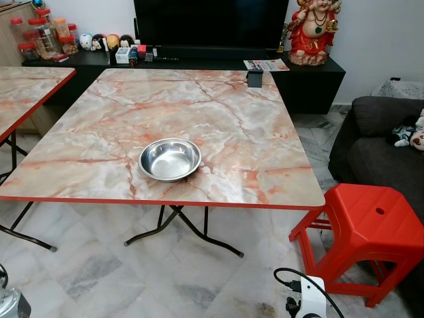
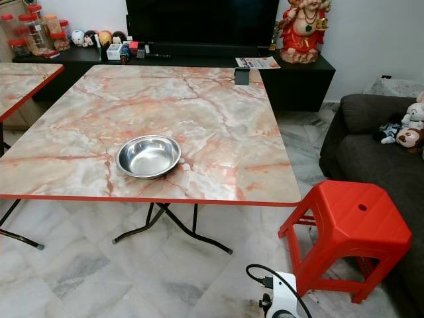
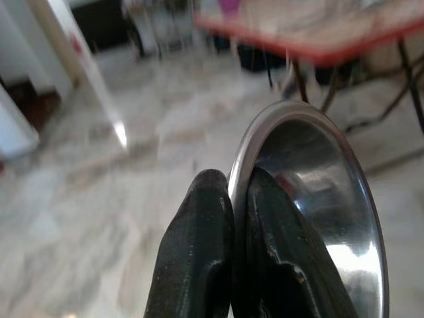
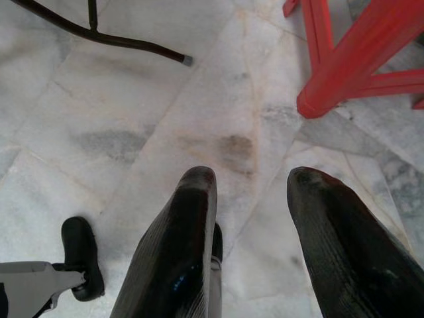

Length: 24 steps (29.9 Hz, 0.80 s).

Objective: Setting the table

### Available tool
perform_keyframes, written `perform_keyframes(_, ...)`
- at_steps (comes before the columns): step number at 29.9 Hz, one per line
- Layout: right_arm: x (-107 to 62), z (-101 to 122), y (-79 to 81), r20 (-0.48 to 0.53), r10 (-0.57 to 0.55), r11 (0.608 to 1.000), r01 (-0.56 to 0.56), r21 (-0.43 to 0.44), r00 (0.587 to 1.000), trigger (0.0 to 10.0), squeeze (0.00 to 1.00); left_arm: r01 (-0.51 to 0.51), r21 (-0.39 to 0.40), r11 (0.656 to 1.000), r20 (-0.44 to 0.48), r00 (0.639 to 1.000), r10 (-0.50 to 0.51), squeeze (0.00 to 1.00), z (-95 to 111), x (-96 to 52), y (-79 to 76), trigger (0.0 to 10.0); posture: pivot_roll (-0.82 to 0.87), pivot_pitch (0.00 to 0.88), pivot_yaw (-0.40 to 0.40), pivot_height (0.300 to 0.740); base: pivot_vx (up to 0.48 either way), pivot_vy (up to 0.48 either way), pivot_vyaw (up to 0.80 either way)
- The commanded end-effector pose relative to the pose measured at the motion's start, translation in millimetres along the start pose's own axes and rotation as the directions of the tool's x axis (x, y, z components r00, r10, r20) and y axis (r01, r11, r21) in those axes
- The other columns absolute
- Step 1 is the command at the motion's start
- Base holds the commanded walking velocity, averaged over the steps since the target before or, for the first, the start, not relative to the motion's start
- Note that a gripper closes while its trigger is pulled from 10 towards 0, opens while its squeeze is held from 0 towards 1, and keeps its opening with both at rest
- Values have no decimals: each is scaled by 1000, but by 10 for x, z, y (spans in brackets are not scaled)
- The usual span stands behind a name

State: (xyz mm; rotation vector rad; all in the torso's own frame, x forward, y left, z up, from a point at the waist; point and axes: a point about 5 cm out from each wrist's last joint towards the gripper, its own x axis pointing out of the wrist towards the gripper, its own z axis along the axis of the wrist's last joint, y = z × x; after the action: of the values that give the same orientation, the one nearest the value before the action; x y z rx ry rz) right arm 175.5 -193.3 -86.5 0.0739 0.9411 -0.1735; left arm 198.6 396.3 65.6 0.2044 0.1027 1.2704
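Observation:
One steel bowl rests near the front edge of the marble-patterned table with the red rim. A second steel bowl hangs low over the floor, held by its rim. My left gripper is shut on that rim, one finger inside the bowl and one outside. My right gripper is open with nothing between its fingers, pointing down at the tiled floor near the red stool's leg. My right wrist hangs below the table's front right corner.
A red plastic stool stands at the table's front right. A dark sofa with soft toys is further right. A second marble table sits to the left. The black TV console with jars and a statue runs behind.

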Motion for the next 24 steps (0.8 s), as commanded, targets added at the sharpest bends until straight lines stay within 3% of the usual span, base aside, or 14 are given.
perform_keyframes(1, 7, 50, -7, 18, -3, 1000, 3, -1, 1000, 10000, 0, -10, -16, 1000, 93, 996, 12, 0, 210, 81, -25, 10000, 25, 0, -23, 740, 0, 0, 0)
perform_keyframes(3, 8, 52, -6, 18, -3, 1000, 3, 0, 1000, 10000, 0, -29, -23, 999, 174, 984, 33, 0, 398, 128, -56, 10000, 26, 0, -23, 740, 0, 0, 0)
perform_keyframes(5, 11, 72, -14, 23, -4, 1000, 4, 1, 1000, 10000, 0, 298, -201, 933, 391, 898, -202, 0, 1290, 150, -566, 10000, 31, 0, -28, 740, 0, 0, 0)
perform_keyframes(6, 11, 72, -14, 23, -4, 1000, 4, 1, 1000, 10000, 0, 298, -201, 933, 391, 898, -202, 0, 1290, 150, -566, 10000, 31, 0, -28, 740, 0, 0, 0)
perform_keyframes(7, 13, 83, -14, 26, -5, 1000, 4, 3, 1000, 10000, 0, 438, -235, 868, 478, 829, -289, 0, 1616, 75, -741, 10000, 16, 0, -17, 740, 0, 0, 0)
perform_keyframes(8, 14, 93, -17, 31, -10, 1000, 9, 17, 999, 10000, 0, 603, -278, 747, 560, 734, -384, 0, 1958, -121, -989, 10000, 10, 0, -14, 740, 0, 0, 0)
perform_keyframes(12, 13, 89, -25, 31, -15, 1000, 14, 25, 999, 10000, 0, 669, -316, 673, 567, 702, -432, 0, 2061, -261, -1148, 10000, 4, 0, -12, 740, 0, 0, 0)
perform_keyframes(18, 6, 63, -56, 26, -25, 999, 24, 31, 999, 10000, 0, 760, -447, 472, 519, 650, -555, 0, 2075, -568, -1477, 10000, 4, 0, -15, 740, 0, 0, 0)
perform_keyframes(19, 5, 55, -66, 24, -29, 999, 28, 36, 999, 10000, 0, 800, -465, 379, 487, 589, -645, 0, 2018, -702, -1633, 10000, 1, 0, -14, 740, 0, 0, 0)
perform_keyframes(20, 5, 55, -66, 24, -29, 999, 28, 36, 999, 10000, 0, 800, -465, 379, 487, 589, -645, 0, 2018, -702, -1633, 10000, 1, 0, -14, 740, 0, 0, 0)
perform_keyframes(21, 3, 52, -74, 24, -31, 999, 30, 39, 999, 10000, 0, 837, -472, 276, 428, 491, -758, 0, 1929, -915, -1827, 10000, -8, 0, -10, 740, 0, 0, 0)
perform_keyframes(22, 3, 55, -86, 25, -35, 999, 34, 42, 999, 10000, 0, 863, -448, 234, 385, 423, -820, 0, 1863, -1069, -1943, 10000, -9, 0, -10, 740, 0, 0, 0)
perform_keyframes(23, 3, 55, -86, 25, -35, 999, 34, 42, 999, 10000, 0, 863, -448, 234, 385, 423, -820, 0, 1863, -1069, -1943, 10000, -9, 0, -10, 740, 0, 0, 0)
perform_keyframes(24, 3, 62, -99, 27, -37, 998, 36, 42, 999, 10000, 0, 864, -474, 172, 363, 370, -855, 0, 1816, -1219, -2027, 10000, -19, 0, -7, 740, 0, 0, 0)
